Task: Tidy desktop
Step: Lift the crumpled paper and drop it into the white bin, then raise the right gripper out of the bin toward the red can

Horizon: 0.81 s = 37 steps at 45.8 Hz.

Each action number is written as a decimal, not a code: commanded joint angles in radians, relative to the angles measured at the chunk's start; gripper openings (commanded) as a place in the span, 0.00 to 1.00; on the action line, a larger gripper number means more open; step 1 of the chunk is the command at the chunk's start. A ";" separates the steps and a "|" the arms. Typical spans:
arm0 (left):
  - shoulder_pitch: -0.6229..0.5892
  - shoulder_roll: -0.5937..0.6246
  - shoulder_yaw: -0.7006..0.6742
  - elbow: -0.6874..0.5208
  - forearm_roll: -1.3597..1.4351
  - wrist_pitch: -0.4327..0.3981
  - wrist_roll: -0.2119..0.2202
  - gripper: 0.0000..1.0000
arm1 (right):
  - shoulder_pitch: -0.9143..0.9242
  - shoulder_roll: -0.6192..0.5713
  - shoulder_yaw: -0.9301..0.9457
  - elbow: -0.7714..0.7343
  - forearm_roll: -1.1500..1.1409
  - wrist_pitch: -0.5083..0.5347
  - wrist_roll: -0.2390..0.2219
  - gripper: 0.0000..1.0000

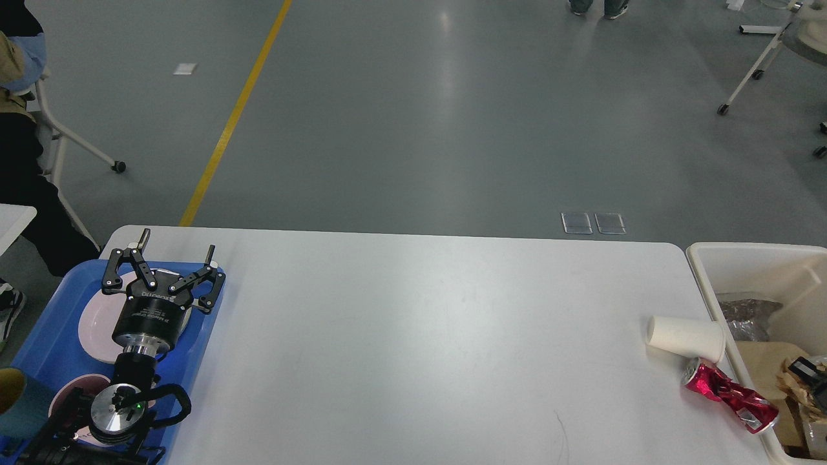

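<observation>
Far left: blue tray [213,303] overhanging the desk's left edge, carrying a pink plate [97,320] and a second pink dish [71,394] nearer me; a dark teal cup [19,403] shows at the tray's near-left corner. These look already sorted — judged from where they lie.

Left gripper [174,255] hangs over the tray's far end, above the plate, jaws spread wide and holding nothing. Right gripper not in view.

The desk [420,336] — the wide white top with rounded corners — fills the lower half of the view, from the tray to the bin. Its middle is bare; only a faint dark mark near the front edge.

Right side, what is left to do: a white paper cup [685,337] lying on its side, and just nearer me a crushed red can [730,397], both close against the outer wall of the cream bin [704,258]. The can appears to touch the bin wall; the cup's end seems to touch it too. The bin already holds brown paper and other scraps.

Judgement: mostly tidy, two pieces of rubbish remaining.

Room: wide open travel across the centre. Tight at the right — both items sit near the desk's right edge, against the bin wall, so there is little clearance on that side and approach from the left or above looks easier. Far edge clear, floor beyond.
</observation>
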 commanded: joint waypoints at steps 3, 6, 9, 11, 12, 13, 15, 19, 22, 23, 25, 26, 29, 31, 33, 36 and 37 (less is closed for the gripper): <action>0.000 0.000 0.000 0.000 0.001 0.000 0.000 0.96 | -0.020 0.025 0.000 -0.001 0.001 -0.053 0.001 0.27; 0.000 0.000 0.000 0.000 -0.001 0.000 0.000 0.96 | -0.022 0.033 0.002 0.001 0.001 -0.111 0.005 0.79; 0.000 -0.001 0.000 0.000 0.001 0.000 0.000 0.96 | -0.023 0.053 0.002 0.002 0.001 -0.153 0.005 1.00; 0.000 0.000 0.000 0.000 -0.001 0.000 0.000 0.96 | -0.025 0.063 0.003 0.004 0.001 -0.165 0.005 1.00; 0.000 0.000 0.000 0.000 -0.001 0.000 0.000 0.96 | -0.025 0.065 0.003 0.004 0.001 -0.165 0.005 1.00; 0.000 0.000 0.000 0.000 -0.001 0.000 0.000 0.96 | -0.023 0.065 0.003 0.004 0.001 -0.165 0.005 1.00; 0.000 0.000 0.000 0.000 -0.001 0.000 0.000 0.96 | -0.025 0.065 0.003 0.006 0.001 -0.165 0.005 1.00; 0.000 0.000 0.000 0.000 0.001 0.000 0.000 0.96 | -0.023 0.065 0.002 0.007 0.001 -0.165 0.007 1.00; 0.000 0.000 0.000 0.000 -0.001 0.000 0.000 0.96 | -0.025 0.062 0.002 0.012 -0.001 -0.164 0.007 1.00; 0.000 0.000 0.000 0.000 -0.001 0.000 -0.002 0.96 | -0.022 0.059 0.000 0.015 -0.002 -0.162 0.007 1.00; 0.000 0.000 0.000 0.000 0.001 0.000 0.000 0.96 | -0.012 0.056 0.000 0.018 -0.002 -0.156 0.007 1.00; 0.000 0.000 0.000 0.000 -0.001 0.000 0.000 0.96 | -0.008 0.053 -0.003 0.021 -0.004 -0.147 0.007 1.00; 0.000 0.000 0.000 0.000 -0.001 0.000 0.000 0.96 | 0.032 0.034 -0.008 0.024 -0.007 -0.096 0.002 1.00; 0.000 0.000 0.000 0.000 0.001 0.000 0.000 0.96 | 0.082 0.013 -0.009 0.032 -0.013 -0.037 0.001 1.00; 0.000 0.000 0.000 0.000 0.001 0.000 0.000 0.96 | 0.139 -0.005 -0.012 0.042 -0.017 0.035 -0.001 1.00; 0.000 0.000 0.000 0.000 -0.001 0.000 0.000 0.96 | 0.216 -0.019 -0.026 0.061 -0.037 0.135 -0.001 1.00; 0.000 0.000 0.000 0.000 -0.001 0.000 0.000 0.96 | 0.243 -0.021 -0.032 0.068 -0.051 0.161 -0.002 1.00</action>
